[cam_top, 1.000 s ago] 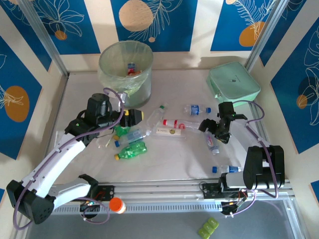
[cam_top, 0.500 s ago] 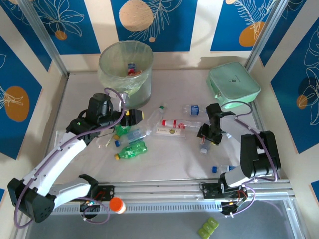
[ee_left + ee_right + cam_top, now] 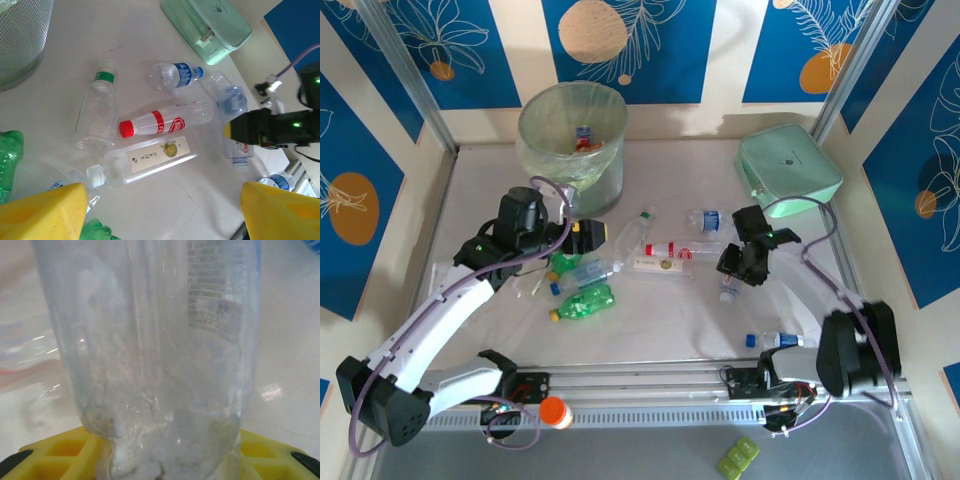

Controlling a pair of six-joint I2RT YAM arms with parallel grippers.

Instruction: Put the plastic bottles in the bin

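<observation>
**Top external view.** The bin (image 3: 592, 185), a tall translucent basket lined with a pale green bag, stands at the far left of the worktop (image 3: 660, 325). A few items already lie inside it. The other plastic bottles lie on their sides between the arms, among them a ribbed green bottle (image 3: 584, 303), a red-capped bottle (image 3: 670, 248) and a blue-labelled bottle (image 3: 708, 219). The left pincer (image 3: 590, 232) hangs over the left cluster, probably to line up a pick. The right pincer (image 3: 740, 268) is closed on a clear bottle (image 3: 727, 290), held cap-down low over the worktop. Whether the cap touches the surface cannot be told.

**Left wrist view.** The yellow fingers (image 3: 45, 210) are spread wide with nothing between them. Below lie smooth clear cylinders: the red-capped bottle, a cream-labelled bottle (image 3: 150, 156) and a green-banded bottle (image 3: 97, 117). A mint-green case (image 3: 207, 25) sits at the far edge.

**Right wrist view.** The clear bottle has thin, creased, glossy walls and a printed label. Its middle sits deep between the yellow pads (image 3: 55, 447). This deep seat likely guards against slip, since the soft wall would buckle under a tip grip.
</observation>
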